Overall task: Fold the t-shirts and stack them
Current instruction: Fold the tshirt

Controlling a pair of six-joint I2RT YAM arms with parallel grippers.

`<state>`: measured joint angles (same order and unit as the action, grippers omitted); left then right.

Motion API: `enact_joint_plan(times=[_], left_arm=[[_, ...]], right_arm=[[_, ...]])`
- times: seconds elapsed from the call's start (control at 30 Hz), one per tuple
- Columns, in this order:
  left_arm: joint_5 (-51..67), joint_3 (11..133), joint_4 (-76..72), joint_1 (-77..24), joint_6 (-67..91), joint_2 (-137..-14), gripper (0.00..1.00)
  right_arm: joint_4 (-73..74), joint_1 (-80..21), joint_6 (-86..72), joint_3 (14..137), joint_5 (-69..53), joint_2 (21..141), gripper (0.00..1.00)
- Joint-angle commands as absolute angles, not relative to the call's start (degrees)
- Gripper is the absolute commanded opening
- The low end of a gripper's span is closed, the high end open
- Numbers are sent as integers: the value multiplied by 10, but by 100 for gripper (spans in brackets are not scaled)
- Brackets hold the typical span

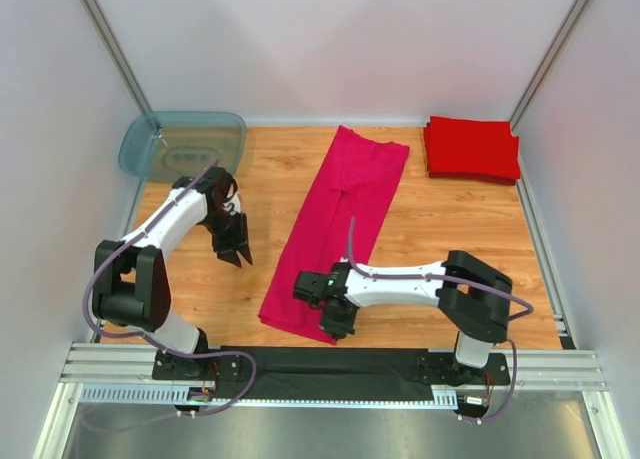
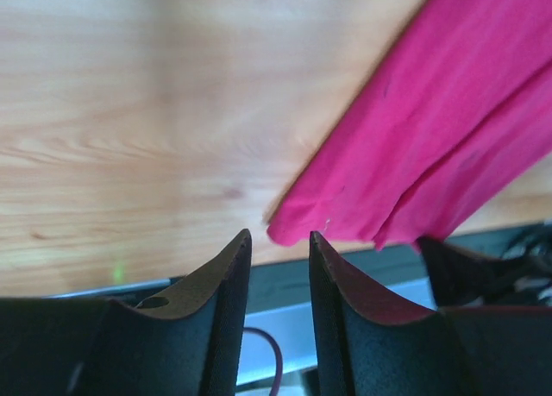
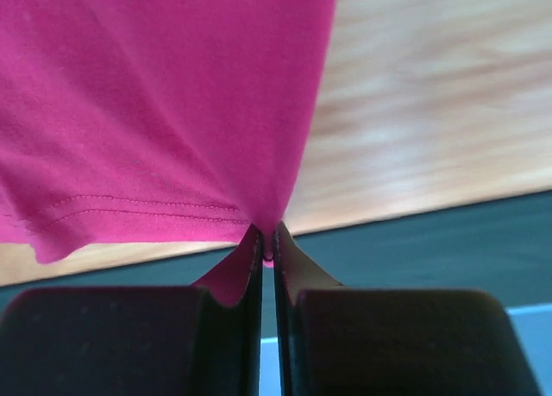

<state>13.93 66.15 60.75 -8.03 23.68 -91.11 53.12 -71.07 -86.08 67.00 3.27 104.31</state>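
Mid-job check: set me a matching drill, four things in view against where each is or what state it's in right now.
Things:
1. long magenta-pink cloth t-shirt
2. folded bright red cloth t-shirts
3. translucent blue-grey plastic tub
4. left gripper

Places or states:
A. in the far left corner
B. open, holding nothing
C. stacked in the far right corner
D. near hem pinched by the shut right gripper

Pairs: 1-D, 2-C, 3-A, 4-B.

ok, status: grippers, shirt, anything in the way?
Right gripper shut on magenta t-shirt, near hem corner. Left gripper open, empty, short of the other corner. Red t-shirts folded far right; nothing in the way.
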Motion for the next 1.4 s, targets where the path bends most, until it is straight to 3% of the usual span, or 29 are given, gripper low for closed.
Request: enact_joint_plan(times=[0.0, 0.17, 0.4, 0.57, 0.67, 1.03, 1.37], left_arm=[[207, 622, 628, -125, 231, -859, 41], [271, 545, 600, -194, 271, -810, 50], [300, 452, 535, -254, 317, -769, 51], [332, 411, 502, -279, 332, -757, 52], [343, 396, 484, -297, 342, -751, 52], [354, 375, 421, -317, 374, -801, 52], [345, 353, 397, -333, 376, -839, 50]], right_arm=[[588, -717, -842, 610, 62, 968, 3], [585, -721, -822, 552, 47, 904, 5], [570, -721, -810, 498, 48, 844, 12], [546, -721, -794, 478, 38, 788, 37], [493, -719, -791, 431, 14, 752, 43], [364, -719, -838, 325, -28, 722, 41], [355, -715, -848, 310, -22, 691, 40]])
